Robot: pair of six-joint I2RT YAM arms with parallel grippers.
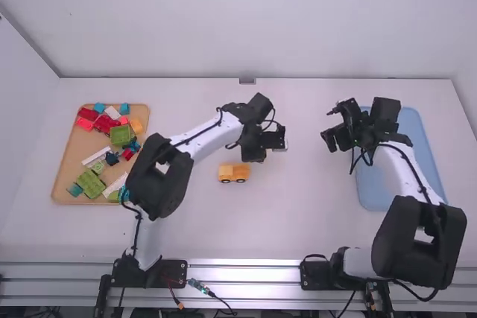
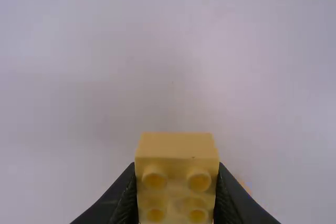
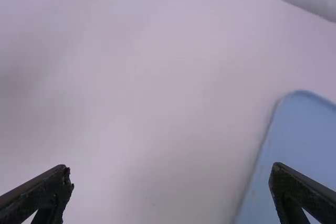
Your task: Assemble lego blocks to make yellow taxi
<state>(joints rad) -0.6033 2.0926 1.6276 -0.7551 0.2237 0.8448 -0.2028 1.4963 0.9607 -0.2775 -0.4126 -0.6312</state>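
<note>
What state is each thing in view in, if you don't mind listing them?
Left gripper, shut on yellow block
Yellow block, gripped, studs showing
Right gripper, open, holding nothing
Yellow car piece, upright, wheels down
Tan tray, holding mixed blocks
Blue tray, lying flat

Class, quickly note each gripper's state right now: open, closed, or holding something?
Left gripper: closed on a yellow studded block.
Right gripper: open, nothing between its fingers.

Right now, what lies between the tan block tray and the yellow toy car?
In the high view, the left arm hangs between the tan tray and the yellow toy car.
</note>
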